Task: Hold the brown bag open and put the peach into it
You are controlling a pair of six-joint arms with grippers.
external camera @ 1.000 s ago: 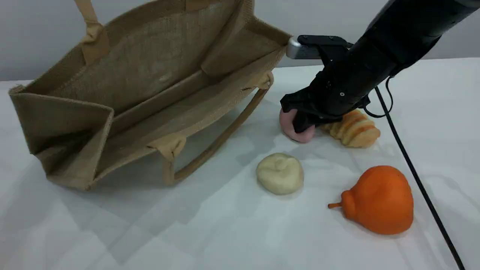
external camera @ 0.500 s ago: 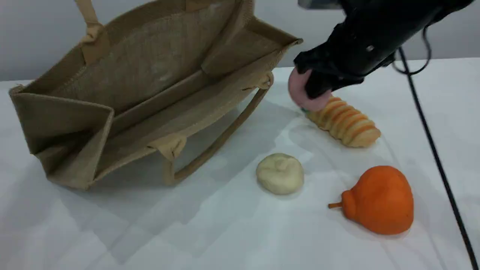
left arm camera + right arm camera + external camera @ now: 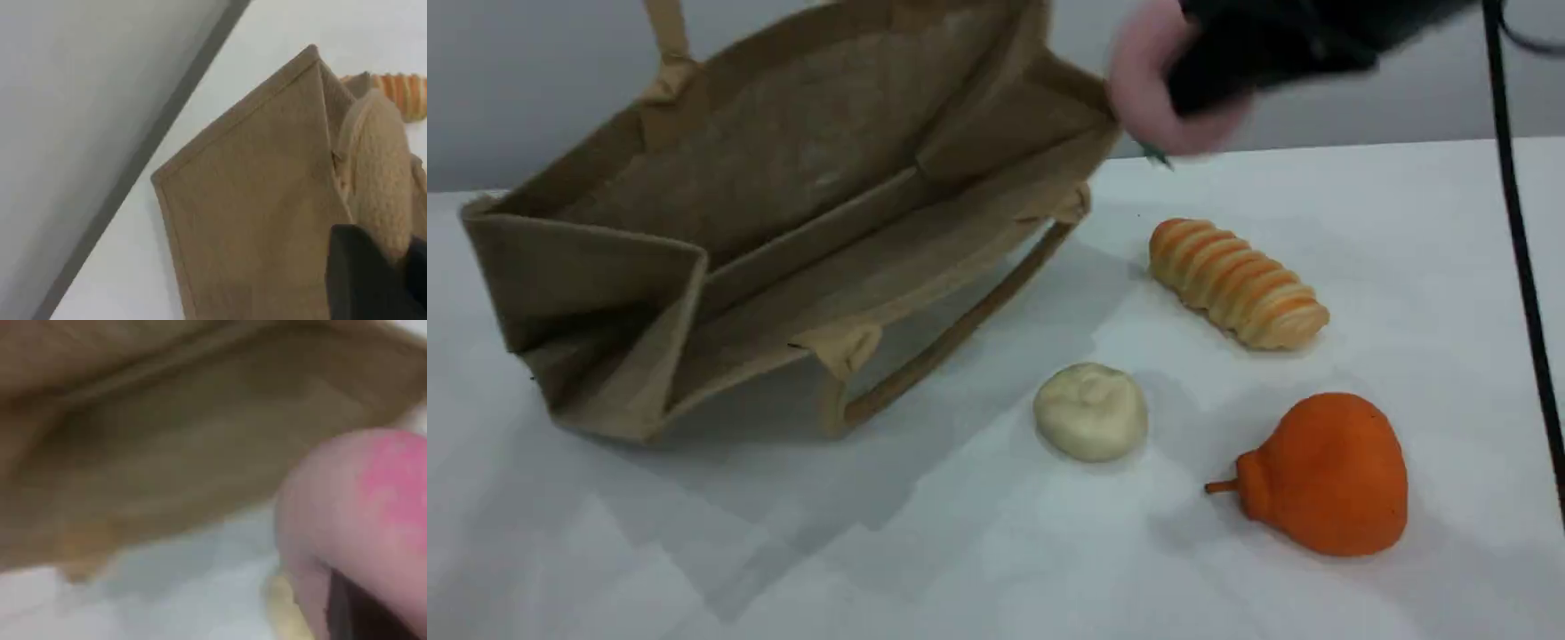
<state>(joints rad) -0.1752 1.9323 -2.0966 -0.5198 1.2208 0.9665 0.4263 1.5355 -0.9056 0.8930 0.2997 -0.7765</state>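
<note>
Pale-pink round peach [image 3: 1141, 84] was held clamped in the right gripper [image 3: 1193, 82], aloft beside the tan woven jute bag [image 3: 783, 187] rim. Left gripper [image 3: 373, 280] was closed on its beige rolled handle [image 3: 380, 173]. Cream lumpy ball [image 3: 1090, 411], ridged orange-striped roll [image 3: 1238, 282] and orange pear-shaped fruit [image 3: 1325, 476] were noted below on the white desk [image 3: 960, 560].

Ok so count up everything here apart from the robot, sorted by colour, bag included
Brown: 1, the brown bag
Pink: 1, the peach
Cream-white: 1, the lumpy ball
Orange: 1, the pear-shaped fruit
Orange-and-cream striped: 1, the ridged roll
Total: 5
</note>
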